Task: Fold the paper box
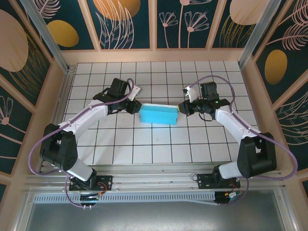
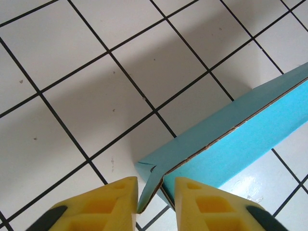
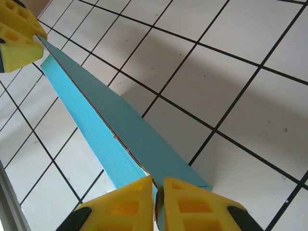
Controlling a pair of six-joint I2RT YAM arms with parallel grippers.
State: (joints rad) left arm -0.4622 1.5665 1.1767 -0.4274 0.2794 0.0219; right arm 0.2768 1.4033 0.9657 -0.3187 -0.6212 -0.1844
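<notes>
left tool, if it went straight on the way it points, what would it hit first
The paper box: its end corner sits right between the fingers of the left tool, so pushing on would likely jam into the box body straight away.

The paper box (image 1: 158, 114) (left gripper (image 1: 134, 108), right gripper (image 1: 182, 108) crowding its ends) is blocking the middle of the table (image 1: 144, 154), tiles lying open elsewhere.

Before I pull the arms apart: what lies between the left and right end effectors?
The paper box spans the whole stretch, left end effector to right end effector, seen in the top external view.
</notes>
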